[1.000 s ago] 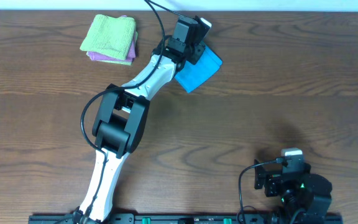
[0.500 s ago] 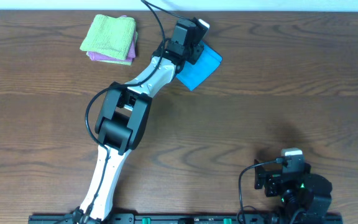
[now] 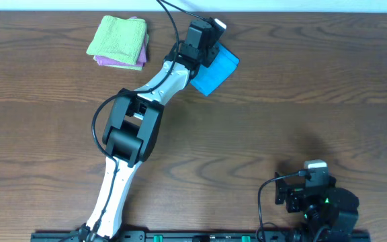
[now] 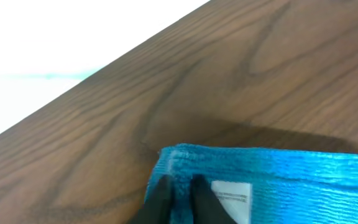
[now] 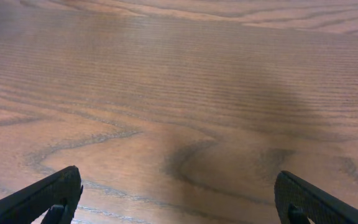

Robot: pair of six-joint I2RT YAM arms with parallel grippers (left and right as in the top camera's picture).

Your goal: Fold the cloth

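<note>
Though I can't tell whether the left gripper (image 4: pixel 182 198) pinches or merely straddles a corner of the folded sky-blue terry cloth (image 3: pixel 218 72) by the far edge of the wooden table (image 3: pixel 281 121), lifting could drag the fold open; the right gripper (image 5: pixel 179 190) gapes, empty.

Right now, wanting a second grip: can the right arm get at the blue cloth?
Doubtful: the right arm sits at the near edge; the cloth lies far across the table, under the left arm.

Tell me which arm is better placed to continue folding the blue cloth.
Left. The left gripper is at the tagged corner of the cloth; the right gripper sits open over the table, far from it.
</note>
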